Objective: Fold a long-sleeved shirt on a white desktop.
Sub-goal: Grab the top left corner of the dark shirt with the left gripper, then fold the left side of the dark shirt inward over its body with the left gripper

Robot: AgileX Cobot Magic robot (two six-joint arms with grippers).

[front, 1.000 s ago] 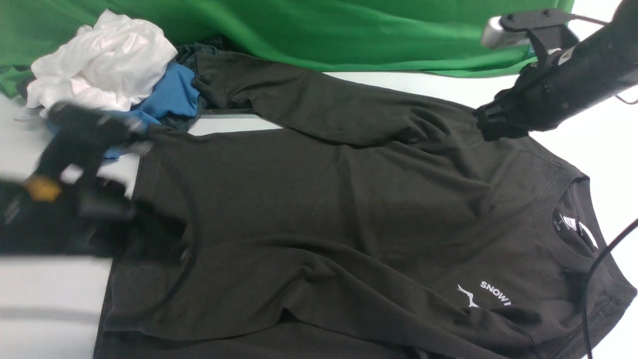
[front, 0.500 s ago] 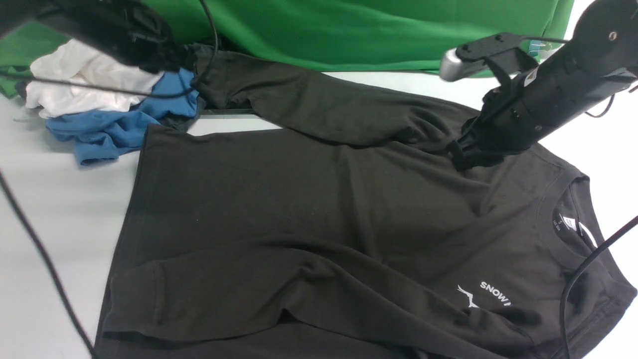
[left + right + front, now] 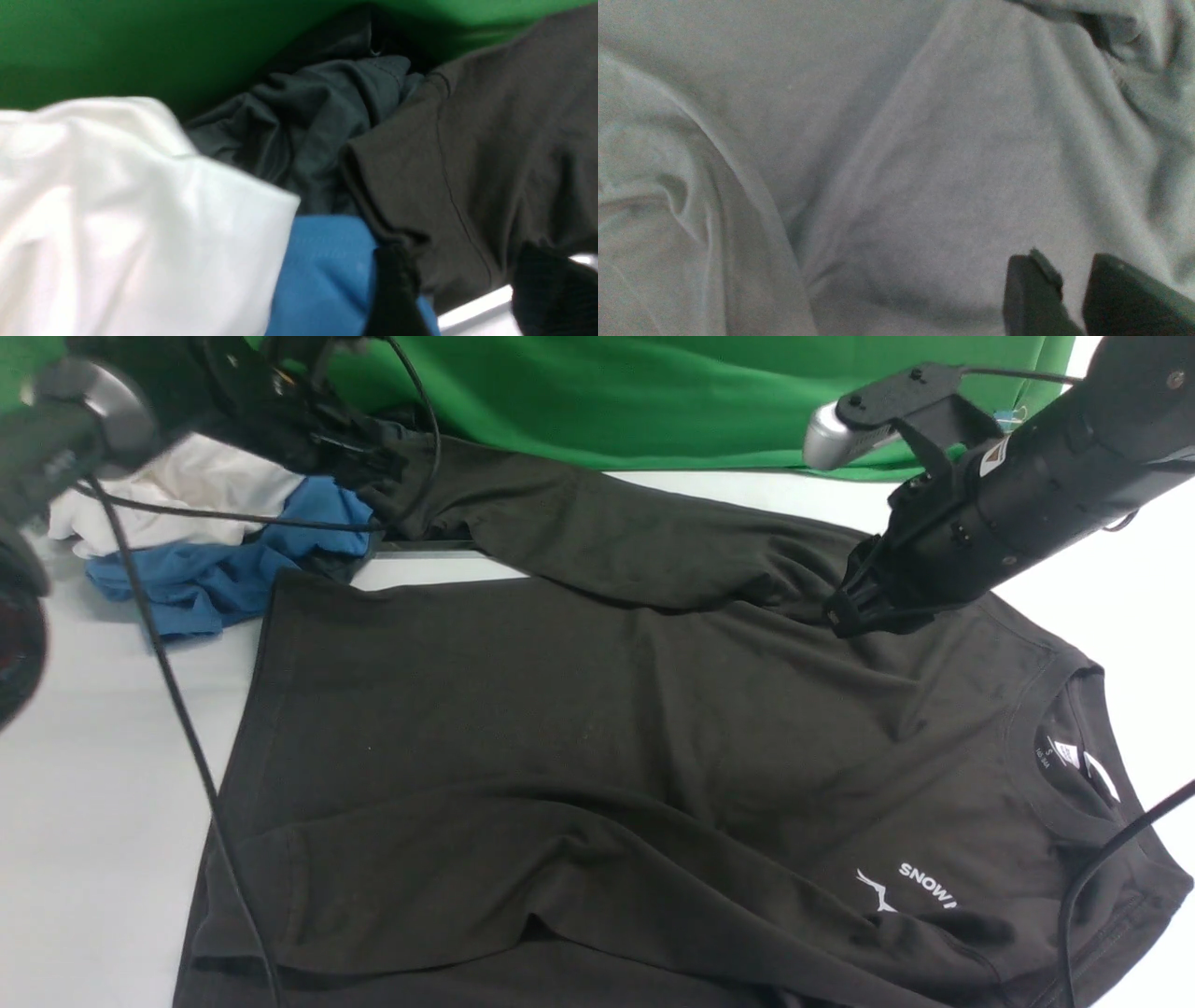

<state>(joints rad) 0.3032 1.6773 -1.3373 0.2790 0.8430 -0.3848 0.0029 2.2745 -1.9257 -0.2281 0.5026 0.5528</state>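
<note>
Presently the long-sleeved shirt [image 3: 597, 728] lies spread across the white desktop [image 3: 93, 784], collar toward the right edge, one sleeve reaching the far-left corner. Left gripper [image 3: 467, 298] at that sleeve's cuff, jaws wide apart, gripping nothing. Right gripper [image 3: 1069, 289] over the far shoulder, jaws narrowly parted, empty

1. Left gripper [image 3: 378, 462] quit the near-left edge of the white desktop [image 3: 93, 756] and reached the far sleeve cuff of the long-sleeved shirt [image 3: 597, 728]; jaws parted.
2. Right gripper [image 3: 845, 611] shifted leftward from the shoulder to the bunched sleeve root.
</note>
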